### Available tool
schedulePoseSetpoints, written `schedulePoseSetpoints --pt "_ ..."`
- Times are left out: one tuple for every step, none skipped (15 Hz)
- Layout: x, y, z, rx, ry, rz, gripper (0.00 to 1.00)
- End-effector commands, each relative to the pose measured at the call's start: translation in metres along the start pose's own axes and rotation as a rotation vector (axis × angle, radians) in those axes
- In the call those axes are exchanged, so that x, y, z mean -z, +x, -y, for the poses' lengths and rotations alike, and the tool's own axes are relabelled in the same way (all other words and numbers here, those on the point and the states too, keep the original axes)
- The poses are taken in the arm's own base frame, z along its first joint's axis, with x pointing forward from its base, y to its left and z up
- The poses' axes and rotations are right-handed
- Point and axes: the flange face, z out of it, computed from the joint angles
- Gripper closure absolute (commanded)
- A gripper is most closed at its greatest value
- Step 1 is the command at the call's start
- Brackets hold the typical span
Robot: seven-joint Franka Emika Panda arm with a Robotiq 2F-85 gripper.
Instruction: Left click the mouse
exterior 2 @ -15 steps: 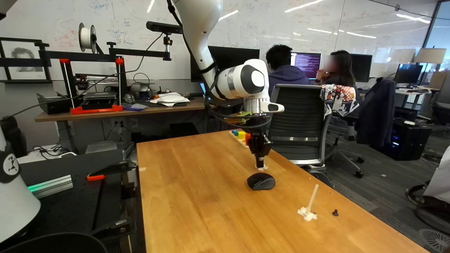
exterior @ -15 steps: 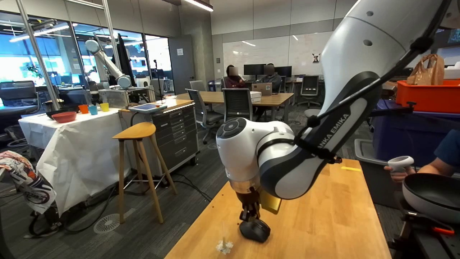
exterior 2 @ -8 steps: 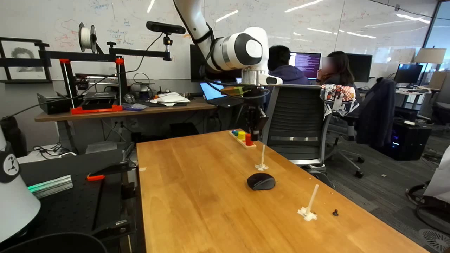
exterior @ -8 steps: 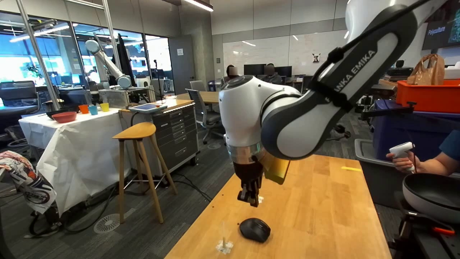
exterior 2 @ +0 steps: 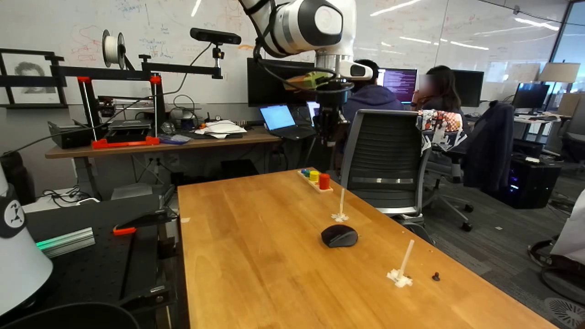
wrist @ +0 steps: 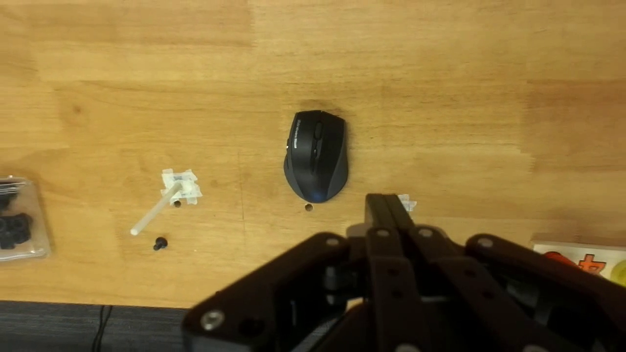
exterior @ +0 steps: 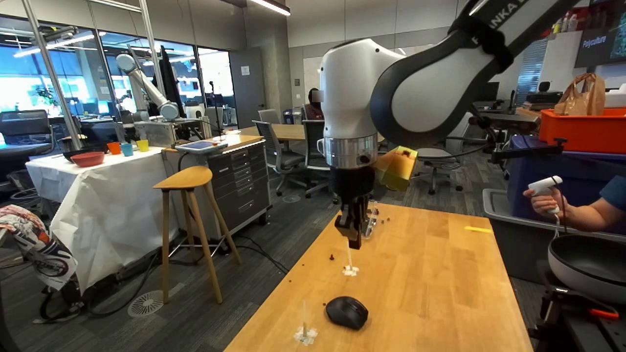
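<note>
The mouse [exterior: 346, 313] is black, rounded and low, and lies on the wooden table; it also shows in an exterior view [exterior 2: 339, 236]. In the wrist view the whole mouse [wrist: 315, 156] is seen from above, its scroll wheel toward the top of the picture and its buttons uncovered. My gripper [exterior: 356, 246] is shut with nothing between its fingers, and stands high above the table, well clear of the mouse. It also shows in an exterior view [exterior 2: 330, 142]. In the wrist view the gripper's [wrist: 384, 196] fingertips meet, to the lower right of the mouse.
Thin pale pegs stand on taped bases either side of the mouse, one [exterior 2: 342, 203] and another [exterior 2: 406, 258]. A small dark screw [exterior 2: 436, 276] lies near the table edge. A toy board [exterior 2: 315, 180] with coloured pieces sits at the table's end. A clear box [wrist: 36, 220] shows in the wrist view.
My gripper has risen from low down close to the mouse to high above the table, staying shut. The mouse shows no visible shift. The peg behind the gripper has come into view.
</note>
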Motion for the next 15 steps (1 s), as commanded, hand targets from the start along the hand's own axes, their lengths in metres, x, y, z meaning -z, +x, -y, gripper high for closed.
schedulePoseSetpoints --pt "0.034 -0.016 -0.017 0.008 0.037 -0.008 0.98" --pt "0.041 -0.017 -0.02 0.011 0.039 -0.013 0.96" --pt "0.046 -0.019 -0.023 0.013 0.039 -0.015 0.96" --pt "0.051 -0.021 -0.024 0.014 0.035 -0.004 0.91" --pt "0.054 -0.023 -0.025 0.013 0.035 0.003 0.7" --pt "0.057 -0.024 -0.026 0.002 0.03 0.013 0.65" --pt "0.045 -0.013 -0.024 -0.001 0.009 -0.003 0.81" --pt "0.048 -0.015 -0.025 -0.001 0.008 0.002 0.74" --pt "0.049 -0.016 -0.025 -0.001 0.007 0.003 0.67" --pt "0.05 -0.017 -0.025 -0.001 0.007 0.004 0.64" --pt "0.049 -0.017 -0.025 -0.001 0.007 0.006 0.64" --pt "0.049 -0.018 -0.025 -0.001 0.007 0.007 0.65" --pt "0.048 -0.018 -0.025 -0.001 0.007 0.008 0.65" --pt "0.048 -0.018 -0.025 -0.001 0.007 0.008 0.65" --pt "0.048 -0.018 -0.025 -0.001 0.007 0.008 0.65"
